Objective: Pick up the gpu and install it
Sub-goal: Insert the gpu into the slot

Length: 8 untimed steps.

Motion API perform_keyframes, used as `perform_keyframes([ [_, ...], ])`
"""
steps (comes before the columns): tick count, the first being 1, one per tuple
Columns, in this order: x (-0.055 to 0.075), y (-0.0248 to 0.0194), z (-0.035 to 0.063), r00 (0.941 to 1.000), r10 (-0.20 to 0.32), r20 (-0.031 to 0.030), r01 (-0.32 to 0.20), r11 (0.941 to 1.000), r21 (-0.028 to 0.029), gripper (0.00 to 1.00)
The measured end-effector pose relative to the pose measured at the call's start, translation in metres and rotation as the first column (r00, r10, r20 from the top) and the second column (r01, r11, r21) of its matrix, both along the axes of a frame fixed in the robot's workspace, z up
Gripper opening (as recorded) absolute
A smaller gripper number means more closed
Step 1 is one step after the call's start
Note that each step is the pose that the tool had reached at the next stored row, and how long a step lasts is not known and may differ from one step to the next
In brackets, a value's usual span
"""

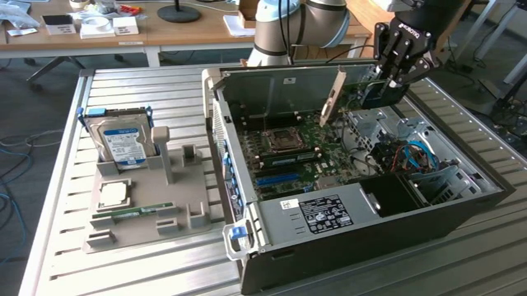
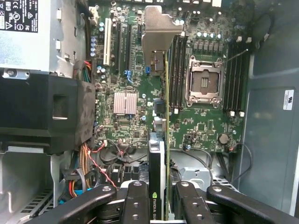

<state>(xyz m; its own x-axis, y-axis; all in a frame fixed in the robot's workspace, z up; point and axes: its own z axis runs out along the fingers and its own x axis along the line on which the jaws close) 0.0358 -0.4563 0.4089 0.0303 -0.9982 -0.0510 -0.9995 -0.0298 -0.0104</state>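
Note:
The gpu (image 1: 332, 98) hangs edge-down over the open computer case (image 1: 272, 246), and my gripper (image 1: 387, 91) is shut on its far end. Its silver end bracket points toward the case's rear wall. The card sits above the motherboard (image 1: 317, 148), apart from it. In the wrist view I look straight down the gpu (image 2: 161, 37): silver bracket farthest away, thin green edge, black cooler between my fingers (image 2: 136, 203). My gripper (image 2: 161, 207) clamps the card from both sides. Below it lie the motherboard's (image 2: 196, 126) expansion slots and the processor socket (image 2: 204, 84).
A grey fixture (image 1: 185, 185) at the exterior view's left holds a silver hard drive (image 1: 120, 142), a processor chip (image 1: 113, 194) and a memory stick (image 1: 132, 213). Inside the case are a power supply (image 1: 329, 213), coloured cables (image 1: 411, 157) and a drive cage (image 1: 448, 182). A cluttered wooden desk (image 1: 197, 28) stands behind.

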Motion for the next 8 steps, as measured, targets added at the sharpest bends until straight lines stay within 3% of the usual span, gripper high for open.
perform_keyframes([
  [8,0.0000,0.0000,-0.0001,1.0000,-0.006,0.0000,0.006,1.0000,0.0000,0.27],
])
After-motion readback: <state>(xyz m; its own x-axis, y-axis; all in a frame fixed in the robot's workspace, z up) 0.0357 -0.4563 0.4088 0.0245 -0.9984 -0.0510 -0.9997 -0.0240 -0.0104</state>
